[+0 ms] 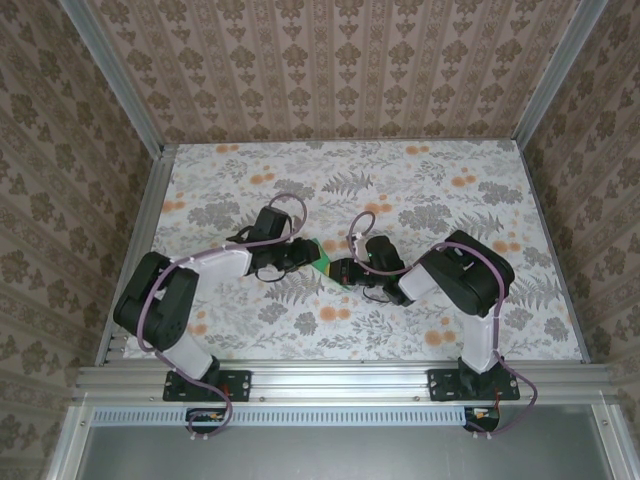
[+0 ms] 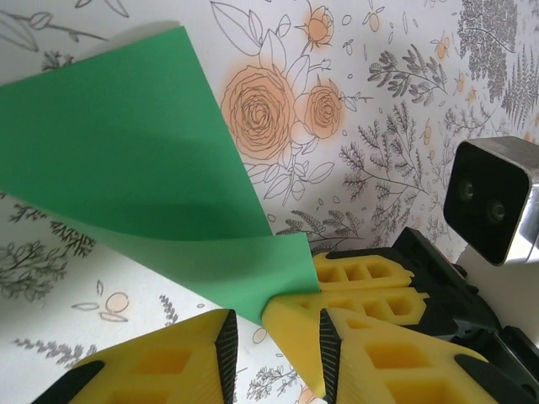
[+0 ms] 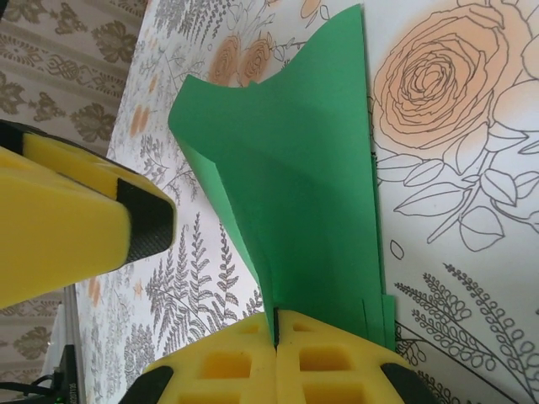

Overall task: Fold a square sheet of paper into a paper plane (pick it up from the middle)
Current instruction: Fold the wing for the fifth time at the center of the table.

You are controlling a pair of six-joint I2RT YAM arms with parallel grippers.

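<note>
Two hands meet mid-tabletop here. The right hand [image 3: 276,328] is pinched tight on one end of the paper plane [image 3: 295,185]. It looks like it's holding the green paper a bit off the floral tabletop [image 1: 420,180], I'd guess to steady it for a crease. The left hand [image 2: 276,341] sits half-wide, jaws short of the right hand's tip and the paper's corner, gripping nothing yet. Probably it's lining up a second grip.
</note>
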